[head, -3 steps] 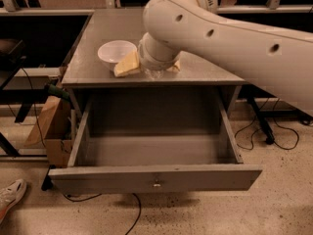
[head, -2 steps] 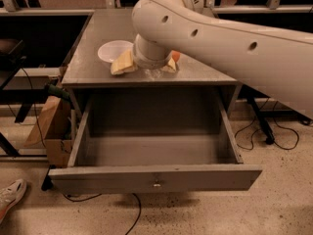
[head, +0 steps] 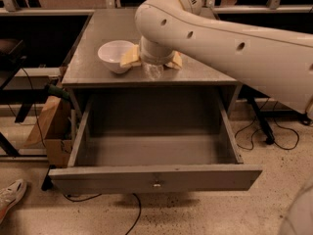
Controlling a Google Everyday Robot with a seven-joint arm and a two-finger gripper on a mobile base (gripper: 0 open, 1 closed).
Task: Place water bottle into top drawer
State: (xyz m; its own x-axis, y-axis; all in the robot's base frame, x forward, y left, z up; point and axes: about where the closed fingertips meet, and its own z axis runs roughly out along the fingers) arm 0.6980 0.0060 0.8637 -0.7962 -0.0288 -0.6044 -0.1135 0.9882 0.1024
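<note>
Grasp step. Gripper point(head: 152, 64) is positioned over the water bottle point(head: 153, 73) at the surface's point(head: 98, 28) front edge, beside the white bowl point(head: 112, 55). It is open, not gripping yet. Next: a secure hold is needed, then transfer over the open top drawer point(head: 195, 176).

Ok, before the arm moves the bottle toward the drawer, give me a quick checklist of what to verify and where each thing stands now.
1. Drawer open enough: ok. The drawer is pulled well out below the cabinet top.
2. Room inside the drawer: ok. Nothing shows on its floor.
3. Bottle located: ok. The bottle sits near the cabinet top's front edge, right under the gripper.
4. Grip on the bottle: not yet. The gripper is still open.
5. Space around the gripper: not ok. The bowl sits close beside it and could get knocked.
</note>
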